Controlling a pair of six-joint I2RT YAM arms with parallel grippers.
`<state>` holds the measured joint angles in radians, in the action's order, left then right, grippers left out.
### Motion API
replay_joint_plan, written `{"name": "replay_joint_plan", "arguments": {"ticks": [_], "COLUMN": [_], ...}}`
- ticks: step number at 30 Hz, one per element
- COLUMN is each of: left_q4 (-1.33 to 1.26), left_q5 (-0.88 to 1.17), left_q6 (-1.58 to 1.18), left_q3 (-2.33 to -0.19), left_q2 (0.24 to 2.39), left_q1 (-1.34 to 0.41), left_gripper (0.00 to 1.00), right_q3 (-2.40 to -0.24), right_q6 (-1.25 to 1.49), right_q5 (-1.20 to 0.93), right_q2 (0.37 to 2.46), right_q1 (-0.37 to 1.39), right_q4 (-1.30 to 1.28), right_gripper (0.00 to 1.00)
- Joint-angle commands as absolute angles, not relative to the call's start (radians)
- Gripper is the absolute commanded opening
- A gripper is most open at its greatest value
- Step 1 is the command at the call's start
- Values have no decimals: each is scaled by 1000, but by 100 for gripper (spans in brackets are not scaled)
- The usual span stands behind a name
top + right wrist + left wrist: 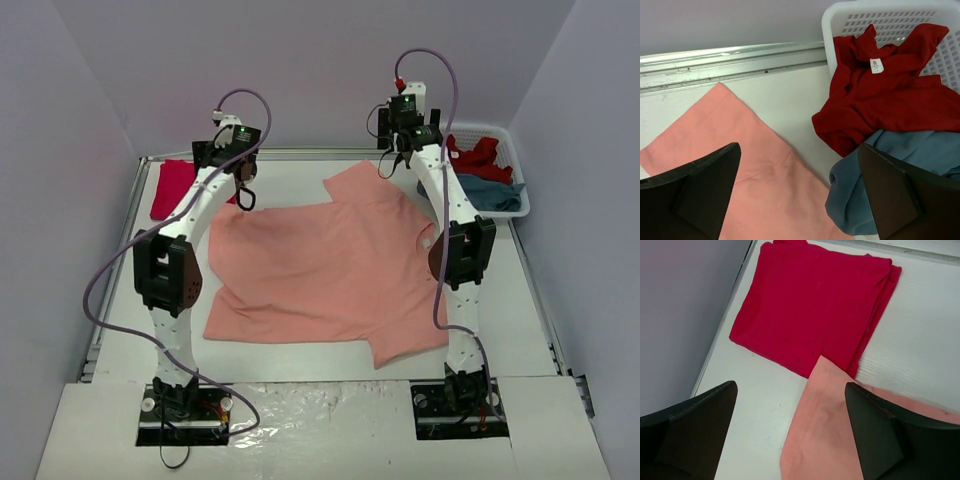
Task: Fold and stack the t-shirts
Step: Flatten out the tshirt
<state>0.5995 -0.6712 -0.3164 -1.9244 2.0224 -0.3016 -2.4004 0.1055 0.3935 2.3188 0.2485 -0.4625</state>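
A salmon-orange t-shirt [320, 265] lies spread flat across the middle of the table. A crimson t-shirt [172, 187] sits folded at the back left. My left gripper [243, 194] hovers open over the salmon shirt's back-left corner [825, 430], just short of the folded crimson shirt [815, 305], and holds nothing. My right gripper [392, 160] hangs open above the shirt's back-right sleeve [755, 185], also holding nothing. A crumpled red t-shirt [885, 95] and a teal-blue t-shirt [865, 195] spill from the basket beside it.
The white slotted basket [486, 128] stands at the back right corner, its rim [840, 20] close to my right gripper. A metal rail [730, 60] runs along the table's far edge. Grey walls enclose the table on three sides.
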Motion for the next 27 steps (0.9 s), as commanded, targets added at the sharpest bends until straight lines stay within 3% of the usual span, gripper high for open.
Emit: {"name": "replay_joint_plan", "arguments": {"ticks": [1, 9, 12, 13, 15, 16, 17, 19, 27], "left_q4": [545, 534, 557, 560, 557, 549, 542, 529, 462], "left_q5": [-732, -704, -712, -710, -696, -684, -664, -643, -614], "left_q6": [-276, -333, -398, -414, -462, -472, -504, -518, -578], "left_q3": [-1918, -1645, -1553, -1530, -1456, -1431, -1387, -1340, -1135], "left_q2": [1844, 1597, 1533, 1498, 1454, 1409, 1385, 1311, 1157], "left_q1": [-325, -385, -408, -413, -431, -437, -445, -451, -459], "left_gripper": [89, 91, 91, 91, 91, 91, 91, 91, 90], "right_q3": [-2369, -1996, -1889, -1867, -1821, -1813, -1799, -1795, -1805], "right_q6": [107, 123, 121, 120, 121, 121, 120, 121, 143], "right_q5": [385, 353, 277, 255, 222, 218, 206, 196, 178], "right_q2": [2180, 1922, 1868, 1858, 1855, 1858, 1862, 1877, 1979], "right_q1": [270, 342, 371, 377, 399, 406, 417, 425, 428], "right_q4": [-413, -348, -331, -328, -319, -321, -319, -318, -316], "right_gripper": [100, 97, 85, 70, 50, 26, 14, 0, 0]}}
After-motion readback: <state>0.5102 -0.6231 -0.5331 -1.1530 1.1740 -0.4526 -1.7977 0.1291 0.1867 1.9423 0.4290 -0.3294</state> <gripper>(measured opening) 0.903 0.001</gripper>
